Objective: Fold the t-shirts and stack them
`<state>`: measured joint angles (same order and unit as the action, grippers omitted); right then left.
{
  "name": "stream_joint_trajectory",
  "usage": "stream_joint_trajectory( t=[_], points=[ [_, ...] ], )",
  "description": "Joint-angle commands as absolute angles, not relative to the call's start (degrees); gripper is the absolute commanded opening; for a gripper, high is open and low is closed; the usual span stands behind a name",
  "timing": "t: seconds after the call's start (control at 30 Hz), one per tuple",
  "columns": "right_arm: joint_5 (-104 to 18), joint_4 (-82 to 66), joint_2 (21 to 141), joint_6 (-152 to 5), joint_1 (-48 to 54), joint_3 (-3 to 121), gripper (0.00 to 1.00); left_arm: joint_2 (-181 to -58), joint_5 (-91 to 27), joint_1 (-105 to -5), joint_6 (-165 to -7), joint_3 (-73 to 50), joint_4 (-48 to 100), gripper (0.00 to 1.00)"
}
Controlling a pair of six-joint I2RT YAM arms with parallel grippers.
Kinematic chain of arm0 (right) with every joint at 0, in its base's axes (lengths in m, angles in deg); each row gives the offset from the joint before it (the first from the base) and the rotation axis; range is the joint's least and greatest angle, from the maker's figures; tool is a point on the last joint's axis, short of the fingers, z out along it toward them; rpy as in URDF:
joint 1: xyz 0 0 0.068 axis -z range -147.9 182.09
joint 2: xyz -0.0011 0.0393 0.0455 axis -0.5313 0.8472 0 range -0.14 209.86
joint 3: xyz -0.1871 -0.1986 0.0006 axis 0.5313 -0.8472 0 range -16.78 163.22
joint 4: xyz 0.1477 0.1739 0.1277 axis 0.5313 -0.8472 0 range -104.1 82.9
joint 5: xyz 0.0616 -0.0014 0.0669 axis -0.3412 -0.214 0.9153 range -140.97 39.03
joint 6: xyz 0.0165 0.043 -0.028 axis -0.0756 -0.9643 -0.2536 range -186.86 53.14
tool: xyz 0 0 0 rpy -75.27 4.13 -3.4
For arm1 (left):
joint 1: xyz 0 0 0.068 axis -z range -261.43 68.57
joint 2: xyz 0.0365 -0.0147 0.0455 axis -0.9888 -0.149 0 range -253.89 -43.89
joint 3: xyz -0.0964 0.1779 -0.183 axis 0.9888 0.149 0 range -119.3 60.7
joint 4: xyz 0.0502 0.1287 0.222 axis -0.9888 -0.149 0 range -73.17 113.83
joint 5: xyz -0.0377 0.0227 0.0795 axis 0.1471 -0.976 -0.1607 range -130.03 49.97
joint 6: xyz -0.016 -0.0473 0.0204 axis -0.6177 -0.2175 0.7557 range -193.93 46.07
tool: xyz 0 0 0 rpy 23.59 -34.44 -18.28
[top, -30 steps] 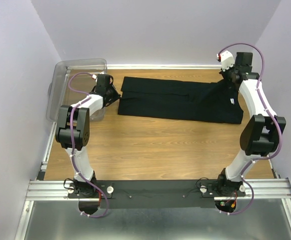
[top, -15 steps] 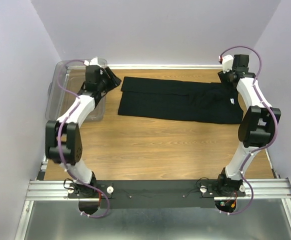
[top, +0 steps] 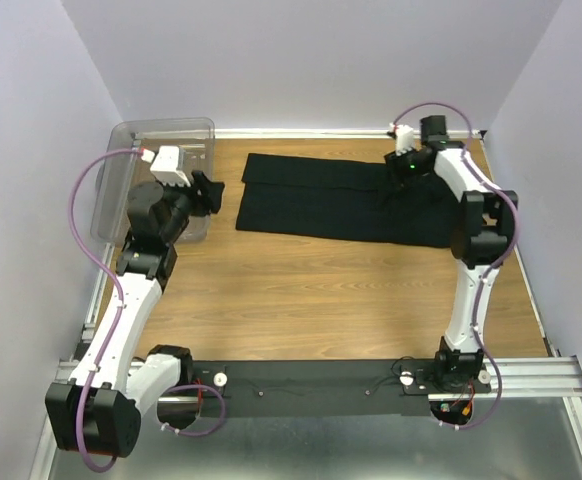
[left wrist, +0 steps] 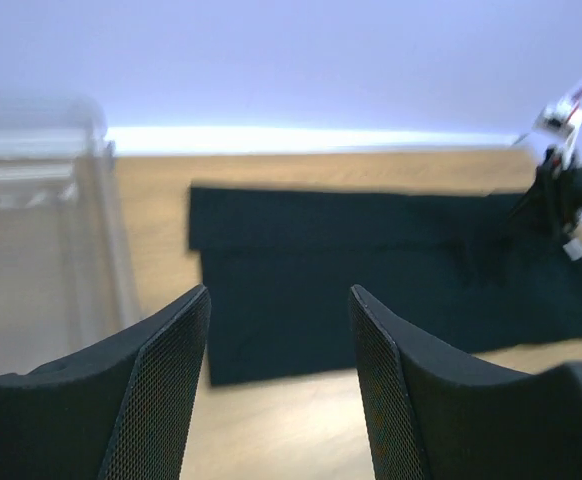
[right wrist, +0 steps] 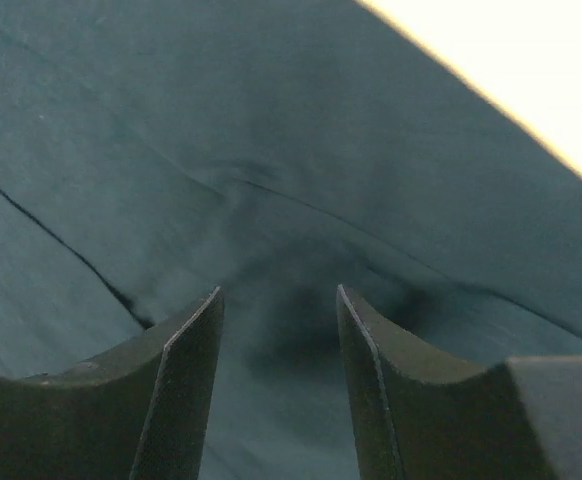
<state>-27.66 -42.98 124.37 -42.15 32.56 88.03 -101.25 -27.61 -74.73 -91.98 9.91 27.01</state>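
Note:
One black t-shirt [top: 331, 200] lies flat across the far part of the table, folded into a long band; it also fills the middle of the left wrist view [left wrist: 371, 270]. My left gripper [top: 214, 194] hangs open off the shirt's left end, above the wood, nothing between its fingers [left wrist: 171, 380]. My right gripper [top: 396, 185] is over the right part of the shirt. Its jaws stand open close above the wrinkled dark cloth [right wrist: 271, 150], gripping nothing [right wrist: 278, 293].
A clear plastic bin [top: 151, 133] stands at the far left corner, just behind the left gripper, and shows as a blurred wall [left wrist: 41, 260] in the left wrist view. Bare wooden table [top: 311, 290] spreads in front of the shirt. Walls close in the sides and back.
Both grippers have opened. The left one has drawn back and up from the shirt's left end. The right one has slid left from the shirt's right end to over its right part.

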Motion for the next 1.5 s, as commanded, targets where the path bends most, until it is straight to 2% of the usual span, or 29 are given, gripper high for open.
stream_joint_trajectory(
  t=[0.0, 0.1, 0.33, 0.57, 0.8, 1.03, 1.17, 1.3, 1.47],
  points=[
    [-33.7, -46.0, 128.1, -46.9, 28.1, 93.1, 0.57, -97.8, -32.4, -75.0, -85.8, 16.0, 21.5, 0.66],
    [-42.3, -46.1, 130.0, -48.7, 26.9, 94.1, 0.57, -94.9, -32.7, -75.0, -85.8, 16.8, 21.5, 0.69],
    [-56.6, -44.6, 126.3, -47.7, 24.6, 86.4, 0.57, -96.0, -30.1, -75.0, -86.1, 16.0, 21.5, 0.69],
    [-62.5, -41.8, 119.9, -47.7, 24.5, 78.8, 0.57, -94.6, -30.5, -75.0, -86.1, 16.4, 21.7, 0.69],
    [-62.8, -39.4, 111.0, -47.6, 24.5, 70.4, 0.56, -94.3, -30.3, -75.0, -86.1, 16.4, 21.8, 0.68],
    [-58.9, -38.4, 105.5, -48.4, 25.3, 60.8, 0.44, -93.7, -30.3, -75.0, -86.2, 16.5, 21.7, 0.68],
    [-51.3, -36.0, 103.8, -49.9, 27.6, 61.4, 0.42, -93.5, -30.5, -75.0, -86.2, 16.6, 21.7, 0.68],
    [-43.3, -34.2, 104.1, -55.2, 28.1, 65.7, 0.45, -93.5, -31.0, -75.0, -86.2, 16.6, 21.7, 0.68],
    [-45.0, -32.9, 109.0, -61.8, 28.1, 70.5, 0.51, -93.8, -31.5, -75.0, -86.1, 16.6, 21.6, 0.68]
  ],
)
